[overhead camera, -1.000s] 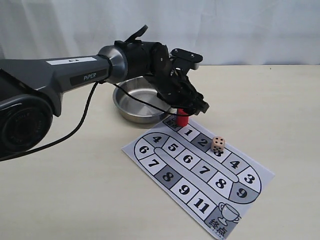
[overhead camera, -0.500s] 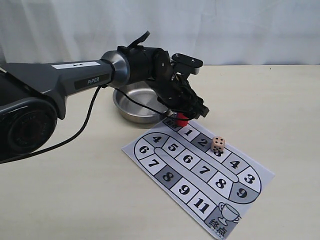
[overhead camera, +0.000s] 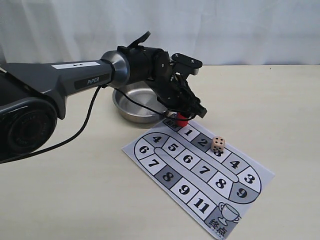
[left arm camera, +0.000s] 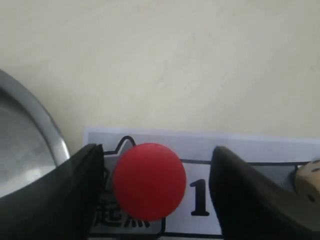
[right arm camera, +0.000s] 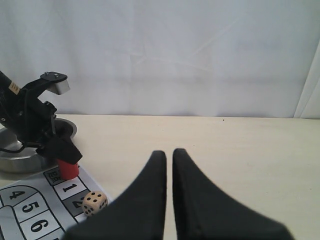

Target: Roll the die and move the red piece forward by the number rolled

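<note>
The red piece (overhead camera: 183, 119) stands on the start square of the paper board (overhead camera: 165, 175), next to square 1. My left gripper (overhead camera: 187, 113) is down around it and open. In the left wrist view the red piece (left arm camera: 149, 181) sits between the two dark fingers (left arm camera: 80, 185), close to one and with a clear gap to the other. The cream die (overhead camera: 218, 144) rests on the board by squares 2 and 3, apart from both grippers. My right gripper (right arm camera: 169, 154) is shut with nothing in it, hanging over bare table with the die (right arm camera: 94, 202) off to one side.
A steel bowl (overhead camera: 131, 106) sits just behind the board's start corner, under the left arm. The board's numbered track runs toward the near right to a trophy square (overhead camera: 223, 216). A white curtain closes off the back.
The left gripper has come down lower around the red piece, hiding only its upper part. The die and the board have not moved.
</note>
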